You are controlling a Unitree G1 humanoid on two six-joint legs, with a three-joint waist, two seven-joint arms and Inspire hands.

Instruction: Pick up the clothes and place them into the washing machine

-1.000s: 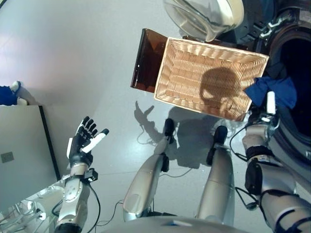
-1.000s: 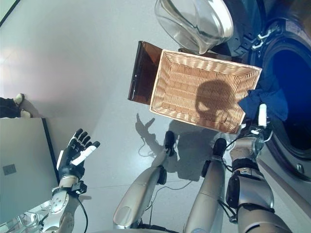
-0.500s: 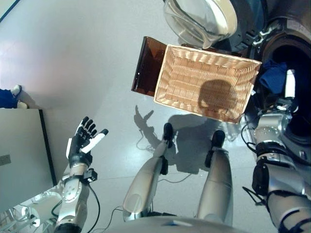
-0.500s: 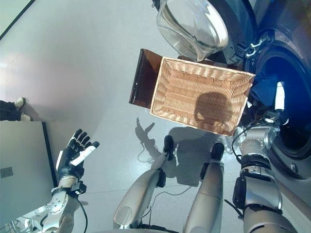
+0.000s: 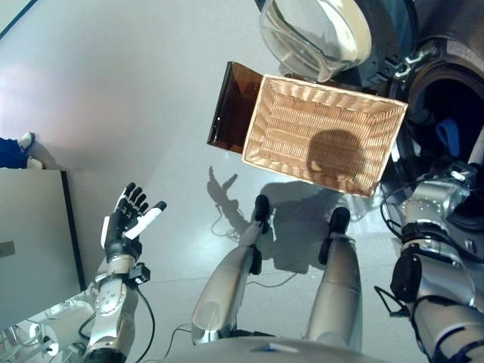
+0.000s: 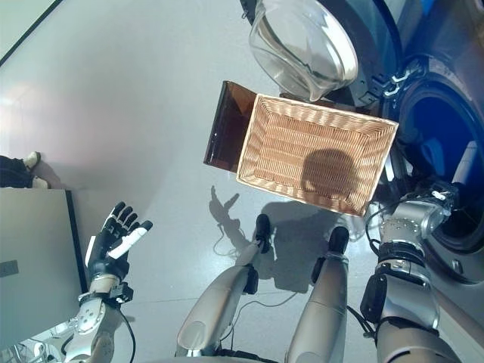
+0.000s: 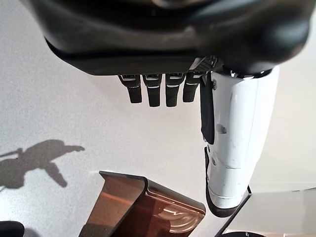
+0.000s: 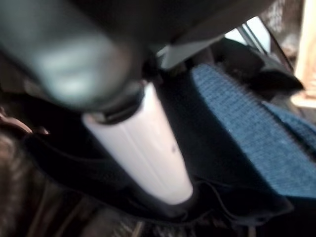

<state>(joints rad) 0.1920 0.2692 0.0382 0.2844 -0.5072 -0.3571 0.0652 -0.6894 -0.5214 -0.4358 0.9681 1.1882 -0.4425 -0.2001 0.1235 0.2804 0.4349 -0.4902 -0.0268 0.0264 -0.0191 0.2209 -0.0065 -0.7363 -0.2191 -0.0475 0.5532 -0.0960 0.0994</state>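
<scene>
The right hand [image 6: 463, 168] reaches into the dark drum of the washing machine [image 6: 435, 121], where the blue cloth [image 8: 247, 123] lies beside its white thumb; I cannot tell how its fingers are set. The left hand [image 5: 128, 223] hangs over the floor with fingers spread and holds nothing. The wicker basket [image 5: 321, 132] sits by the machine's door [image 5: 314, 34].

Bright, even light overhead, and the pale floor [image 5: 136, 91] throws back a soft sheen. A rounded shadow sits inside the wicker basket [image 5: 325, 128], with crisp dark shadows on the floor just below it. The washer drum [image 6: 446, 144] is nearly black inside. Glare streaks the glass door [image 5: 314, 34]. The right wrist view is heavily blurred.
</scene>
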